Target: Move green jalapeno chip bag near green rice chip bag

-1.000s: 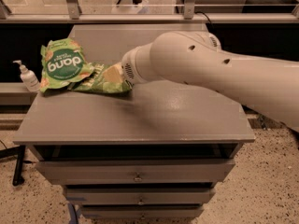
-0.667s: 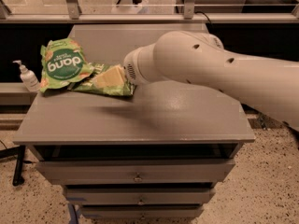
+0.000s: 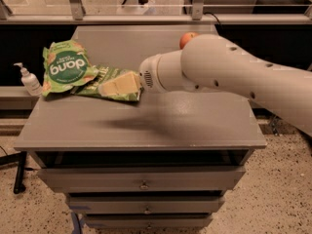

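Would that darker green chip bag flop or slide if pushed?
The jalapeno bag lies flat and crinkled, so probably light and floppy. On the smooth table it likely slides. The gripper is in view at the arm end, over its right half.

Green jalapeno chip bag (image 3: 108, 80) touches green rice chip bag (image 3: 66, 68), back-left corner. Your gripper, at the arm's end, is over its right half.

Grey drawer cabinet (image 3: 195, 126) on speckled floor (image 3: 282, 204), dim light
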{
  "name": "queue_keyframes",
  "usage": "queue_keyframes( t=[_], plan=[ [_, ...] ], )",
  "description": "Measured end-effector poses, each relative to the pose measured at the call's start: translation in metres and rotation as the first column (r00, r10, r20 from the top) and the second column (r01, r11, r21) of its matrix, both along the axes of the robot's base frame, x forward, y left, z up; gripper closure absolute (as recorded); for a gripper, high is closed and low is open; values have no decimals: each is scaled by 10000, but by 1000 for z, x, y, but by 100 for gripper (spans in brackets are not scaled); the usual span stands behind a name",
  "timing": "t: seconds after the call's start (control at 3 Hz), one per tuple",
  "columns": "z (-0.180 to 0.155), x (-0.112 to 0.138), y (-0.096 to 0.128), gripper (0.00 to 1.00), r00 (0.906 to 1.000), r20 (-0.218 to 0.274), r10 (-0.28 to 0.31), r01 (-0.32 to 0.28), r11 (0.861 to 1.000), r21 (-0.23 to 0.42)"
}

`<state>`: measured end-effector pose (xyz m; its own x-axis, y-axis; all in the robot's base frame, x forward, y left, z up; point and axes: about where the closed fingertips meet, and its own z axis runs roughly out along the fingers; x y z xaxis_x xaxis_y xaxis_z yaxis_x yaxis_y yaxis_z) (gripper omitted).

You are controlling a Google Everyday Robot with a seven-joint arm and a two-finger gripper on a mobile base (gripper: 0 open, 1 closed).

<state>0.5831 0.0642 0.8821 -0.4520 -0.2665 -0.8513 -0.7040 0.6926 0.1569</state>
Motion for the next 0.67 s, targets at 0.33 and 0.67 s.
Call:
queue_keyframes(
  t=[0.33,0.67],
  plan=[
    [6,-24,6,0,9940,-448,997,-934,9876,1260],
    [18,-44,-37,0,9826,-67,1854,-1818,9696,1636]
  ],
)
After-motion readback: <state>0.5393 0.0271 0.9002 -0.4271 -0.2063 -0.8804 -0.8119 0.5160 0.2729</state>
